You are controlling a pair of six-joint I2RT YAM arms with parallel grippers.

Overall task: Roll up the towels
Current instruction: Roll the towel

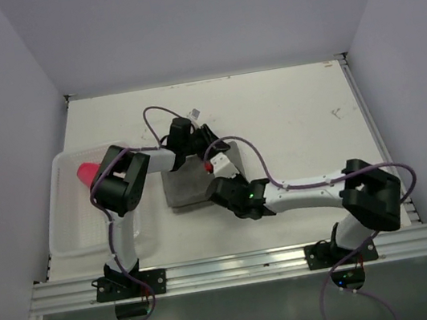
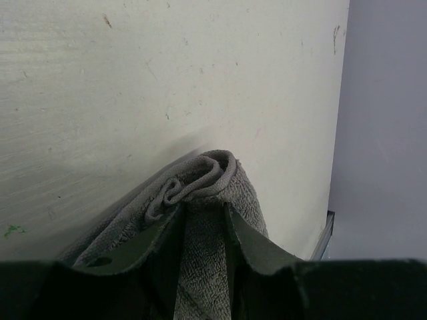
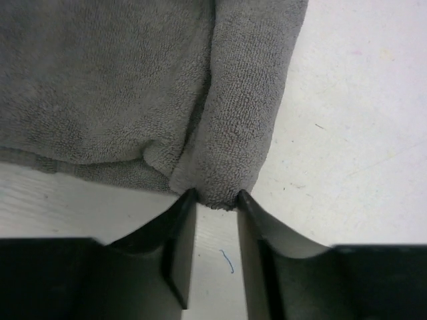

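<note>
Clamping the rolled end of the grey towel [image 2: 200, 177], the left jaws press on the cloth from both sides, and a strip of terry runs down between them in the left wrist view. That end is a loose curl of several layers, with the rest of the towel spreading away below it on the worktop [image 1: 288, 116].

The right jaws stand a little spread. Their tips sit at a corner of the same towel, where a thick folded edge ends. The end of the fold touches the tips, but bare worktop with a small blue mark shows in the gap between them, so no cloth is pinched there.

From above, the grey towel lies left of the worktop's middle, just right of the white basket [image 1: 65, 224]. The left arm [image 1: 124, 182] reaches over to its far edge and the right arm [image 1: 308, 191] comes in low at its near right edge.

The pink towel [image 1: 86, 176] sits in the far end of the basket, partly hidden by the left arm, well apart from both sets of jaws.
</note>
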